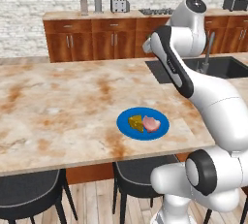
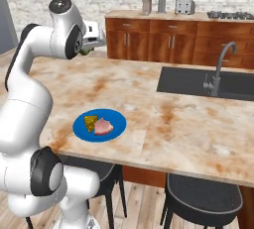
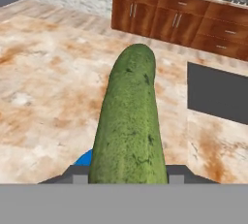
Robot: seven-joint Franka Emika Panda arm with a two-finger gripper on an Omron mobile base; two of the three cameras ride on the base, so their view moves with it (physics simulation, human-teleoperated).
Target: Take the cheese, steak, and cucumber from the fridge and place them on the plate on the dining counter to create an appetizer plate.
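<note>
I see the cucumber (image 3: 127, 121) held between the fingers of my gripper (image 3: 127, 177); in the hand view it runs straight out from the jaws, dark green and pebbled, its rounded end pointing toward the far side of the counter (image 3: 43, 87). In the right base view the gripper (image 2: 88, 44) sits high above the counter, over its left part, and I can just make out a bit of green under the hand.

The plate (image 1: 127, 126) lies near the front edge of the counter (image 1: 58, 102), roughly midway along the stretch I can see, left of the sink (image 1: 227, 68). On it the cheese (image 1: 136, 122) sits on the left and the steak (image 1: 151, 123) on the right, the two touching or nearly so. In the right base view the same pair shows: cheese (image 2: 91, 122) left, steak (image 2: 103, 127) right, on the plate (image 2: 118, 119), close to the counter's near edge. In the hand view a sliver of the plate (image 3: 85, 158) peeks out at the cucumber's left, low in the picture.

Stools (image 1: 29, 194) stand below the front edge. The tap (image 2: 218, 69) rises at the sink (image 2: 183, 82).
</note>
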